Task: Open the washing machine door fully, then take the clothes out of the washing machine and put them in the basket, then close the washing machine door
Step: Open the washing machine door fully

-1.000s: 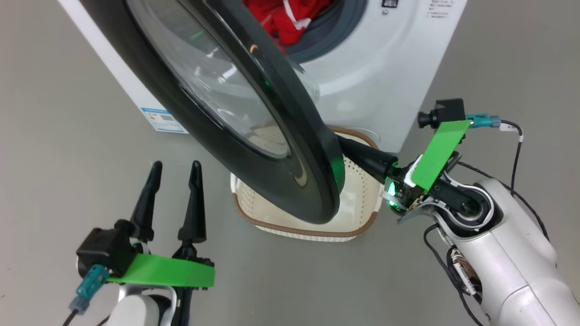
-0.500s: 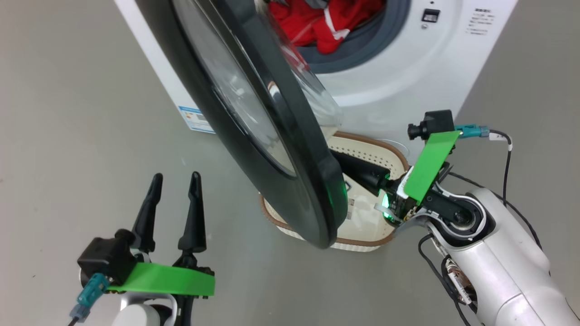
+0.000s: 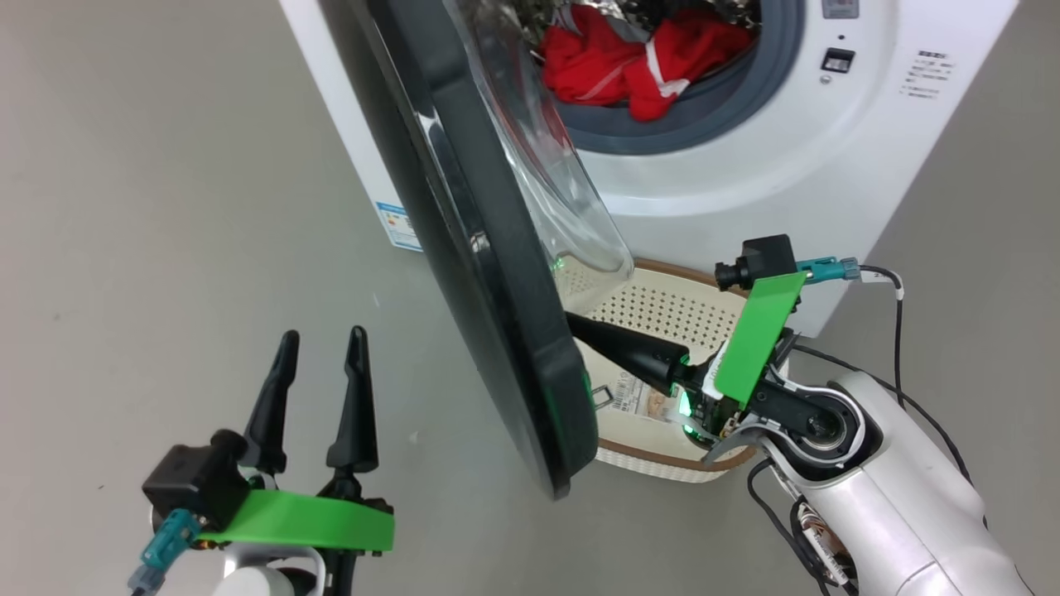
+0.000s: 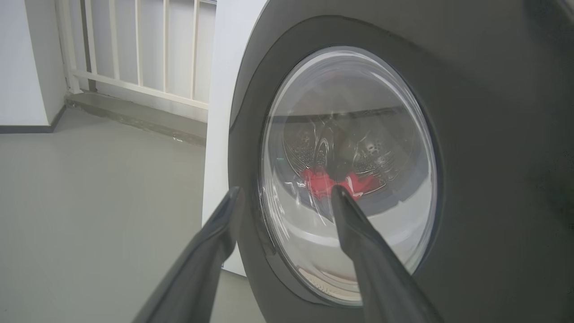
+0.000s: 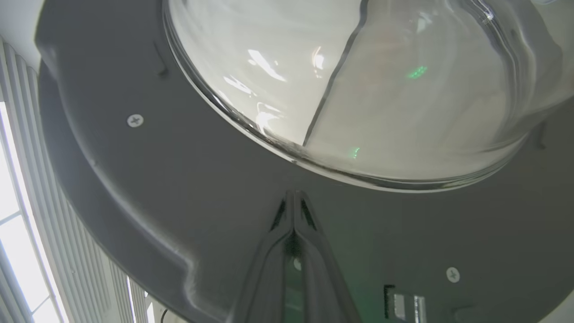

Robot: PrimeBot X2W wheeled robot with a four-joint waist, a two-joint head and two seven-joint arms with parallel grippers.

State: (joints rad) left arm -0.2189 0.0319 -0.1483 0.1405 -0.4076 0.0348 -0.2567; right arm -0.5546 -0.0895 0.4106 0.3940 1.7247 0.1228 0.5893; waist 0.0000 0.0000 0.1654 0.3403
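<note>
Swung wider than a second ago, washing machine door (image 3: 513, 331), now almost edge-on in head view; whole head view shifted too. Right gripper (image 3: 590, 331), fingers pressed together, tips against door's inner dark rim just below glass bowl (image 5: 358, 89). Left gripper (image 3: 323, 335) spread wide, well above grey floor (image 3: 166, 207) on door's outer side, clear of door. Red clothes (image 3: 638, 66) inside washing machine (image 3: 745, 182), heaped against lower lip of grey gasket (image 3: 712, 116). Cream perforated basket (image 3: 662, 310), brown-rimmed, on floor right before machine, partly under open door, sticker (image 3: 638, 399) lying inside.
</note>
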